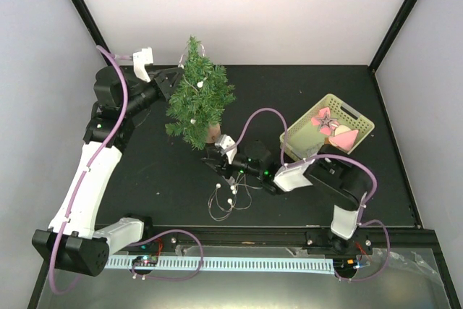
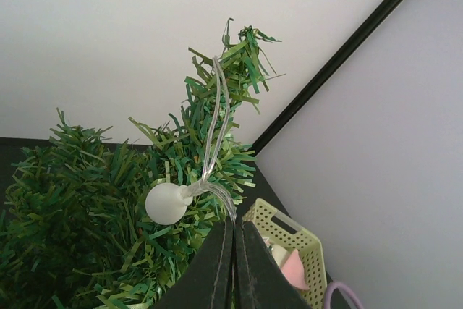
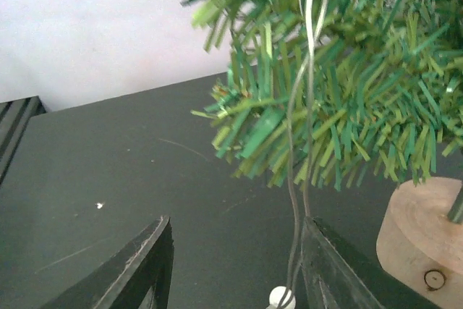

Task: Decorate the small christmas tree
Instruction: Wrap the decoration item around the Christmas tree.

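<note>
The small christmas tree (image 1: 199, 99) stands on its light-wood stump base (image 1: 212, 133) at the back left of the black table. A clear light string with white bulbs (image 1: 199, 85) is draped on it, and its loose end (image 1: 226, 195) lies on the table in front. My left gripper (image 1: 176, 75) is at the tree's upper left. In the left wrist view it (image 2: 234, 221) is shut on the string's wire next to a white bulb (image 2: 166, 202). My right gripper (image 1: 212, 155) is open by the stump. In the right wrist view (image 3: 236, 222) the wire (image 3: 293, 179) hangs down just inside its right finger.
A pale yellow-green basket (image 1: 362, 117) holding pink ornaments (image 1: 325, 119) sits at the right of the table; it also shows in the left wrist view (image 2: 304, 236). The enclosure's white walls stand close behind the tree. The stump (image 3: 423, 229) is just behind my right gripper.
</note>
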Tool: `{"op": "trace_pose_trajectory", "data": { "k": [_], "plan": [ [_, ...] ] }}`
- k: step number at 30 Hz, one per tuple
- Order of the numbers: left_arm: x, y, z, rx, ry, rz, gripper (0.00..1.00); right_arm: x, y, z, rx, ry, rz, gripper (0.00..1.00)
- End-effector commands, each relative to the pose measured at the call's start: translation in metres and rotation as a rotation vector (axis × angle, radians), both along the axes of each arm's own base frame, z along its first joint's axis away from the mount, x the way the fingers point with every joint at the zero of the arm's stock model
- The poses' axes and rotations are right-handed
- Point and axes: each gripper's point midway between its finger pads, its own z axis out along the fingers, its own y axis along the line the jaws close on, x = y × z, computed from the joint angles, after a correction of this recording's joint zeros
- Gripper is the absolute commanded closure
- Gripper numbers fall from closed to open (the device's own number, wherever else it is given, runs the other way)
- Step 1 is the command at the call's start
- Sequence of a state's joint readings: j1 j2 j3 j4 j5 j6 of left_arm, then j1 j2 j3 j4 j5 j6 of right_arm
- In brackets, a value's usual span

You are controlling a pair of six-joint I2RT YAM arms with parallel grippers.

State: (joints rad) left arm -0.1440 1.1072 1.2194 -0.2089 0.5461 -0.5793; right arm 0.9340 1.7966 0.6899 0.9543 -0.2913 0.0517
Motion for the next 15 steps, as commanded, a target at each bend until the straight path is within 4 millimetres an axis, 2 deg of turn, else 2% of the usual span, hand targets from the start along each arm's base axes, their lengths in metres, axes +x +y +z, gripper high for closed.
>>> {"op": "trace_pose_trajectory", "data": {
  "k": [1, 9, 12, 15],
  "plan": [
    [-0.006, 0.001, 0.017, -0.018, -0.048, -0.006, 0.98, 0.018, 0.008, 0.029, 0.124, -0.092, -0.085, 0.5],
    [-0.005, 0.002, 0.014, -0.02, -0.045, -0.004, 0.98, 0.026, 0.016, -0.002, 0.057, -0.062, -0.105, 0.51],
    [-0.005, 0.002, 0.012, -0.018, -0.045, -0.002, 0.98, 0.027, 0.018, -0.007, 0.043, -0.057, -0.106, 0.55],
    [-0.005, 0.002, 0.011, -0.017, -0.043, -0.001, 0.98, 0.027, 0.016, -0.009, 0.036, -0.06, -0.11, 0.63]
  ]
}}
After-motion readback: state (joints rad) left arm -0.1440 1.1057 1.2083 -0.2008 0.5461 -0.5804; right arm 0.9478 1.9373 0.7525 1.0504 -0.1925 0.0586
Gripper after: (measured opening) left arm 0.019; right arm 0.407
